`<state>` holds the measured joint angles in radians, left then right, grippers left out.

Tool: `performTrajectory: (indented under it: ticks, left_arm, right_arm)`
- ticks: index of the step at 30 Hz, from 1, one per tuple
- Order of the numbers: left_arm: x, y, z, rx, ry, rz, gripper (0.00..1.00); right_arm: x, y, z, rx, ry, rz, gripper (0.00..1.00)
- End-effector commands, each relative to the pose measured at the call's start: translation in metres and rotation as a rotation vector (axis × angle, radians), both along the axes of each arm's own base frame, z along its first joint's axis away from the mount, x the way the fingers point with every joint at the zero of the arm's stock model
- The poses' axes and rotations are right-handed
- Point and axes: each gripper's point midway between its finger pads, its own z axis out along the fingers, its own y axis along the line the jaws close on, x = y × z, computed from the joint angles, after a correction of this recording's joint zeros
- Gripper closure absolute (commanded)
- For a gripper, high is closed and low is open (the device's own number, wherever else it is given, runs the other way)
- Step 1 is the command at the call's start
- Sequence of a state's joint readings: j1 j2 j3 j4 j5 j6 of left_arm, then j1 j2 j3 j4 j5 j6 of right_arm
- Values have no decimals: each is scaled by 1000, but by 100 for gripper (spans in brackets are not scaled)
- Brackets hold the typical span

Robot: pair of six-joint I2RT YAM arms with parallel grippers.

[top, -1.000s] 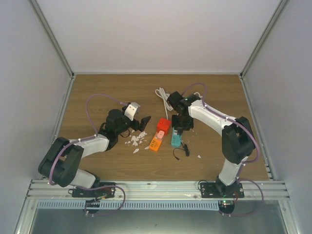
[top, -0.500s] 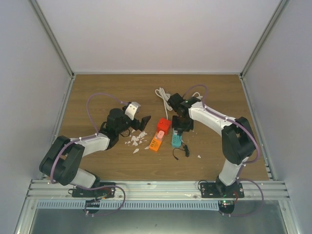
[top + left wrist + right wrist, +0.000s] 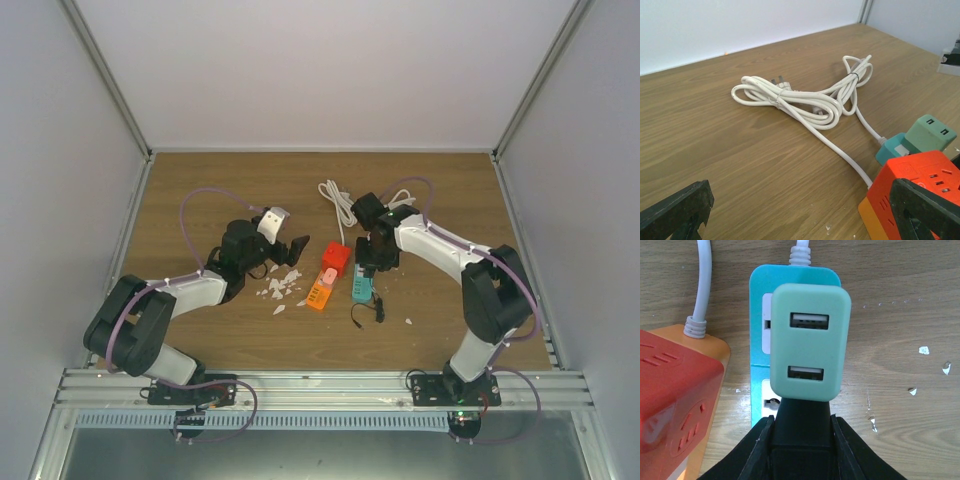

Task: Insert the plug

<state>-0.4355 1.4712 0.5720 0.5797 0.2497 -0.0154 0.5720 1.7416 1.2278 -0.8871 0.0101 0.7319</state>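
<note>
The black plug sits clamped between the two fingers of the right gripper, directly over the teal power strip. Only its flat black top shows in the right wrist view. Its prongs are hidden beneath it, so it cannot be told whether they have entered a socket. The fingers also cover the strip's near end, leaving just the rim of one socket visible beside the left finger. From above, the wrist hides the plug entirely, and only a thin black cable trails out toward the near edge.

Just beyond the plug, a mint-green adapter with two USB ports stands on the same strip. Left of the strip, close alongside, is a red and orange socket block, cut off at the frame edge. Both have white leads running to a coiled white cable farther back on the wooden table.

The left gripper has its fingers spread wide, holding nothing, near the red block. White scraps lie below it.
</note>
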Motion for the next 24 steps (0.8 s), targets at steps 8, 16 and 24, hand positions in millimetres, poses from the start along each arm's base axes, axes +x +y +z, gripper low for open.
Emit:
performTrajectory:
  ticks: [8, 16, 24]
  left_arm:
    - [11, 7, 14, -11, -47, 50, 1]
    - [11, 9, 14, -13, -49, 56, 1]
    - [15, 7, 9, -4, -29, 57, 1]
  right_arm:
    - [-77, -3, -92, -31, 395, 127, 92]
    - [-67, 0, -79, -34, 361, 155, 88]
    - [-17, 16, -12, -9, 189, 190, 35]
